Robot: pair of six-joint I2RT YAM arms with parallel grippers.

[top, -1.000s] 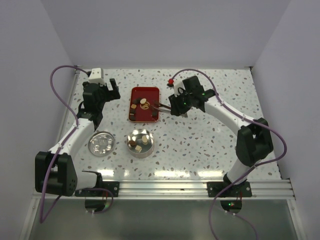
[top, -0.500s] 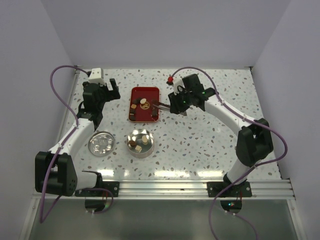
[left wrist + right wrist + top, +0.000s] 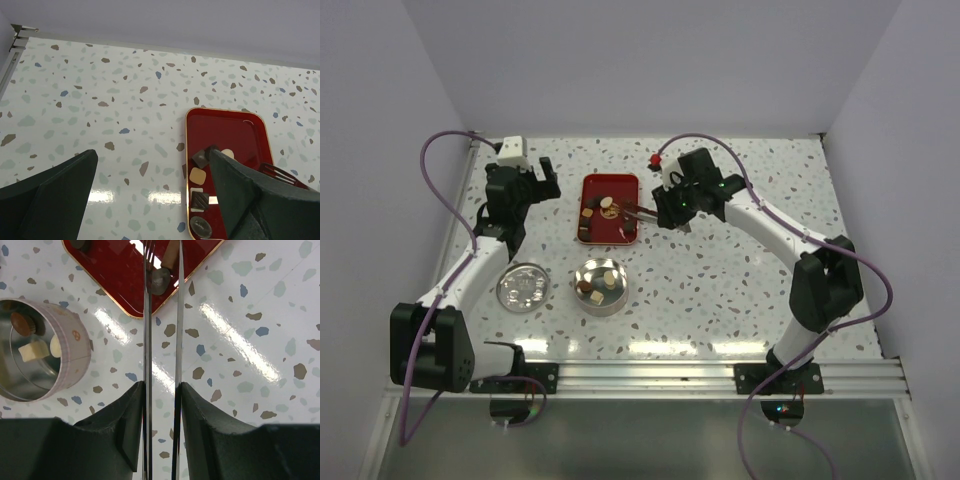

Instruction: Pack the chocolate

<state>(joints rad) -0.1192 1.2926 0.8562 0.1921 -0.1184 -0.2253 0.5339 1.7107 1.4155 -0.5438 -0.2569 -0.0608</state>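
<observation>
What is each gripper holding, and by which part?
Right fingers clamp metal tweezers along their rear part, tips over the tray; left gripper holds nothing.

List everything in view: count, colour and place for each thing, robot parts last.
Table: one, white with coloured speckles, under everything.
Tray: one, red with a gold rim, far centre of the table.
Chocolates on tray: about seven, dark brown and cream, mostly along its left side.
Tin: one, silver with a pale printed wall, open, near the tray.
Chocolates in tin: at least three, brown and cream.
Lid: one, silver, left of the tin.
Tweezers: one, metal, tips over the tray.
Left gripper: open, left of the tray.
Right gripper: shut on the tweezers.
</observation>
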